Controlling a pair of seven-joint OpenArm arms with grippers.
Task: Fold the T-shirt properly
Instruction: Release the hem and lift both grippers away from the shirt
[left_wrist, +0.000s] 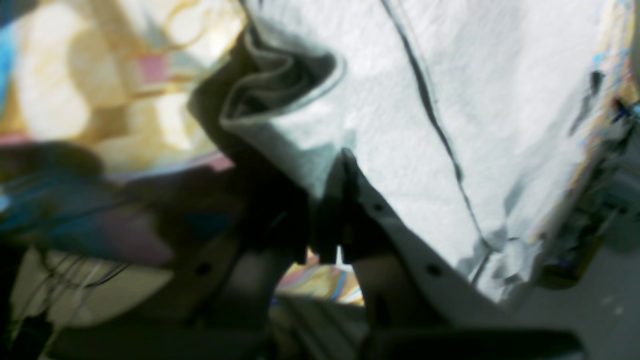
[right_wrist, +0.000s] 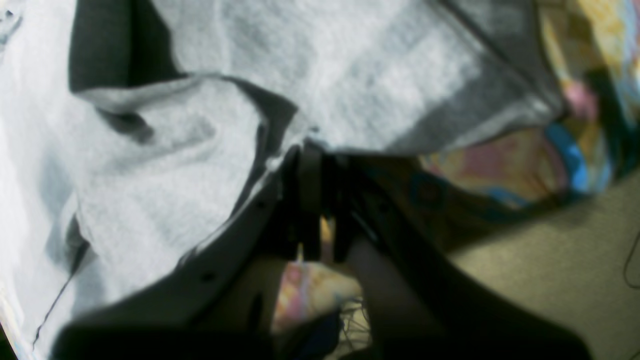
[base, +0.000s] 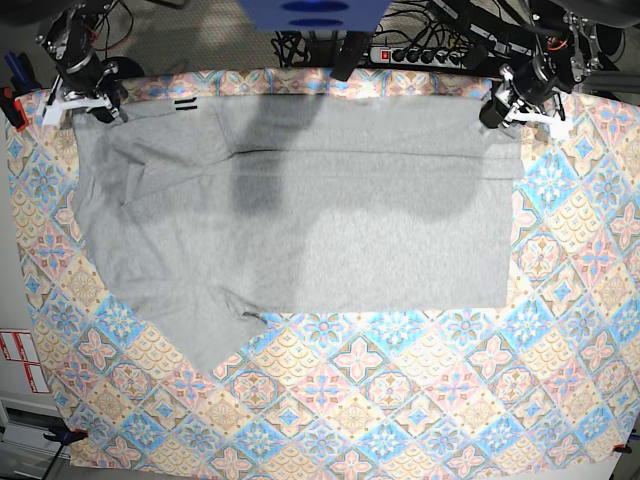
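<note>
Left gripper (base: 497, 112) and right gripper (base: 92, 104), both pinched on the far corners of the large heather-grey cotton T-shirt (base: 330, 210). The shirt lies spread across the far half of the colourful tile-patterned tablecloth (base: 420, 400), one sleeve trailing near-left. For a clean fold, both corners should probably travel together, level and taut, towards the near hem.

A robotics lab: power strip (base: 425, 52), tangled cables (base: 300, 42), clamped tablecloth (base: 400, 400).

Plain heather-grey T-shirt (base: 330, 200); tablecloth (base: 400, 400) tiled in peach, blue and pink diamond medallions.
</note>
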